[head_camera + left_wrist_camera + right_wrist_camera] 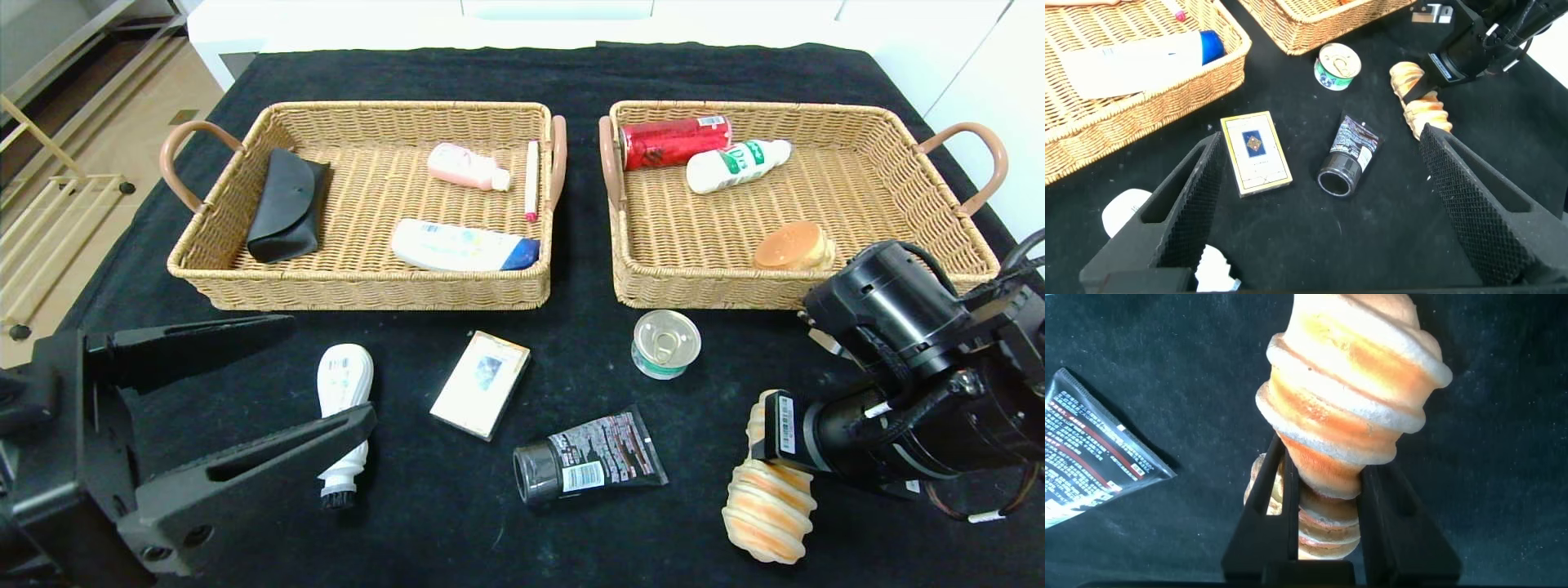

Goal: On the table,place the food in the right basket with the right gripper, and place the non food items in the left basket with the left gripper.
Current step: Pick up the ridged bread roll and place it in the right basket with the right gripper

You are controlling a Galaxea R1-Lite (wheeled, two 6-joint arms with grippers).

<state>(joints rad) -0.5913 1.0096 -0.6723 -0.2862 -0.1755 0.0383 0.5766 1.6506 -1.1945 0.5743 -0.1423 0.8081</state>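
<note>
A spiral bread roll (pixel 769 502) (pixel 1347 392) lies on the black cloth at the front right. My right gripper (pixel 766 445) (pixel 1327 498) is shut on its narrow end, one finger on each side. My left gripper (pixel 331 371) (pixel 1321 139) hangs open over the front left with nothing between its fingers, above a white bottle (pixel 344 392). Loose on the cloth are a card box (pixel 482 384) (pixel 1256 153), a black tube (pixel 588 465) (pixel 1349 155) and a tin can (pixel 665 343) (pixel 1337 65).
The left basket (pixel 359 114) holds a black case (pixel 286 204), a pink bottle (pixel 465 166), a pen (pixel 531 180) and a white-and-blue bottle (pixel 461 247). The right basket (pixel 735 109) holds a red can (pixel 673 140), a white bottle (pixel 735 165) and a bun (pixel 790 245).
</note>
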